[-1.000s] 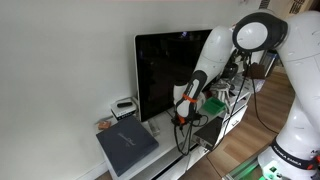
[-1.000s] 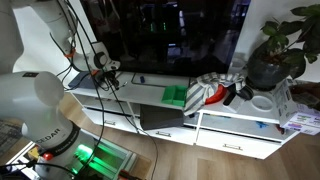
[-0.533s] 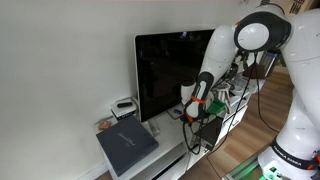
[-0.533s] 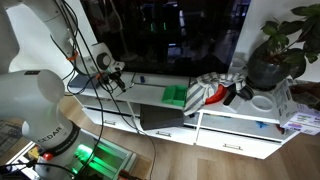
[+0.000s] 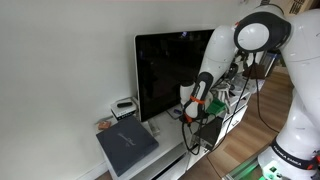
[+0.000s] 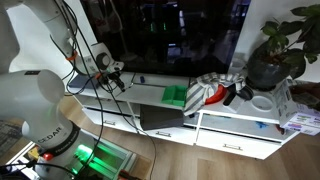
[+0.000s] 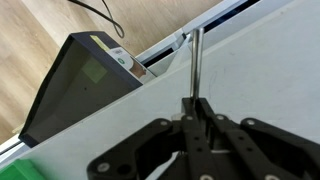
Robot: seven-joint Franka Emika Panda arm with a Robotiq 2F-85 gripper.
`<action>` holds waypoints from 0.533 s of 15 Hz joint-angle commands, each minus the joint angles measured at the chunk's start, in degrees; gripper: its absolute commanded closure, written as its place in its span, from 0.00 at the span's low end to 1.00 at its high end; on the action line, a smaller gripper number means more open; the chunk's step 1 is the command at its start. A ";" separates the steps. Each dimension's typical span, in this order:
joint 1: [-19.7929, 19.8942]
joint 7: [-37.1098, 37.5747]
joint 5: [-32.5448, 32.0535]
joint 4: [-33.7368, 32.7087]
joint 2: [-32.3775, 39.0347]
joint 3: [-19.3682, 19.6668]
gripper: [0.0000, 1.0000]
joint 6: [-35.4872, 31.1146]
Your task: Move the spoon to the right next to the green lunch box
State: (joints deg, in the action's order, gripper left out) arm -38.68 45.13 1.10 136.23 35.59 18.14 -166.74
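Note:
In the wrist view my gripper (image 7: 196,108) is shut on the thin metal spoon handle (image 7: 196,60), which sticks out past the fingertips over the white shelf top (image 7: 260,70). A corner of the green lunch box (image 7: 18,170) shows at the lower left. In both exterior views the gripper (image 5: 193,108) (image 6: 113,77) hangs just above the white TV stand (image 6: 148,94), in front of the black TV screen. The green lunch box (image 6: 176,95) (image 5: 212,104) lies on the stand, apart from the gripper. The spoon's bowl is not visible.
A black TV screen (image 5: 165,70) stands behind the gripper. A dark flat box (image 7: 85,85) (image 5: 127,145) lies on the stand's end. A striped cloth (image 6: 210,92), a black tool and a potted plant (image 6: 275,50) crowd the other end. Cables (image 6: 80,45) hang near the arm.
The gripper moved sideways along the stand with the spoon between one second and half a second ago; since then it has held still.

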 commanded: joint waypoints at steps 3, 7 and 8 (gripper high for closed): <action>5.62 -2.84 0.01 1.69 -1.12 -1.37 0.98 -1.14; 12.80 -6.04 0.39 4.29 -2.11 -0.66 0.98 -5.57; 14.93 -7.47 0.72 4.46 -2.00 -0.61 0.98 -6.87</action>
State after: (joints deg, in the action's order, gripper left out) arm -29.06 41.24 1.13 138.05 35.54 18.04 -169.91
